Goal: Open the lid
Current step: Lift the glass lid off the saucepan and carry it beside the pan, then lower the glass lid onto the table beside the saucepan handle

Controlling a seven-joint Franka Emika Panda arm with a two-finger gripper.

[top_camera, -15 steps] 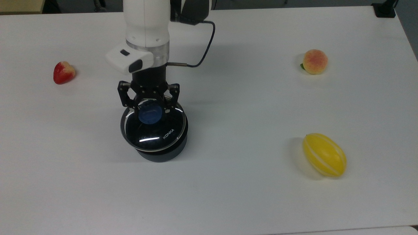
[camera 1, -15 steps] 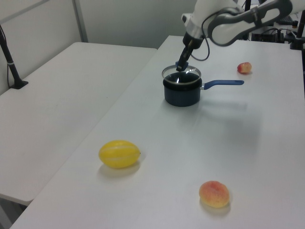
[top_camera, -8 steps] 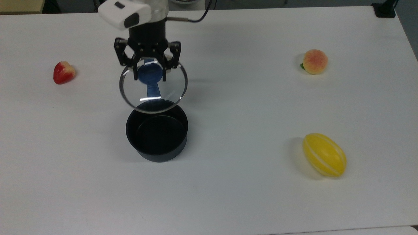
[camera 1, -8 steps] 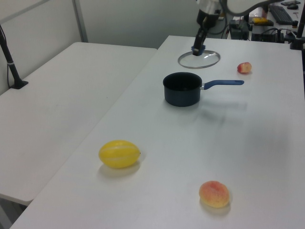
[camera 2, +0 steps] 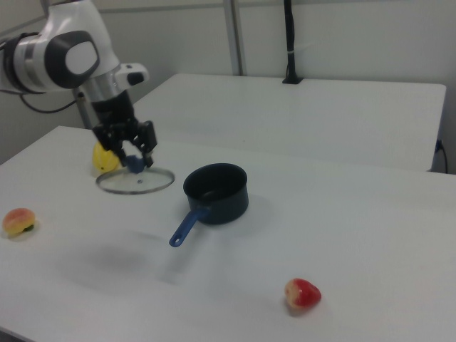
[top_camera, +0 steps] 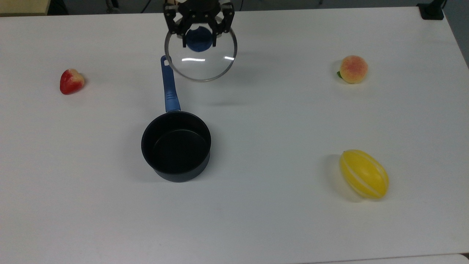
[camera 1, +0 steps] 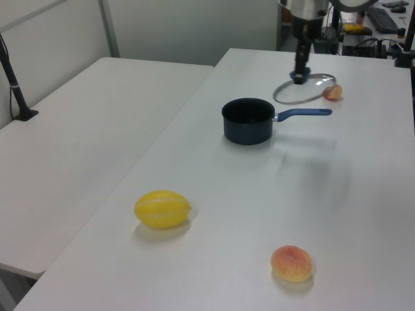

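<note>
The lid is a round clear glass disc with a metal rim and a blue knob, held level in the air near the top view's top edge. My gripper is shut on the knob from above. The lid is off the pan and hangs beyond the end of the long blue handle. The black saucepan stands uncovered on the white table, and its inside looks empty. In the left view the lid and gripper are above and to the right of the saucepan. The right view shows the lid and gripper left of the saucepan.
A red strawberry lies at the top view's left. A peach and a yellow melon lie at the top view's right. A second white table stands beside this one at the left view's left.
The gripper has lifted the lid off the saucepan and carried it toward the top view's top and somewhat right. The saucepan has stayed in place, and its handle now shows.
</note>
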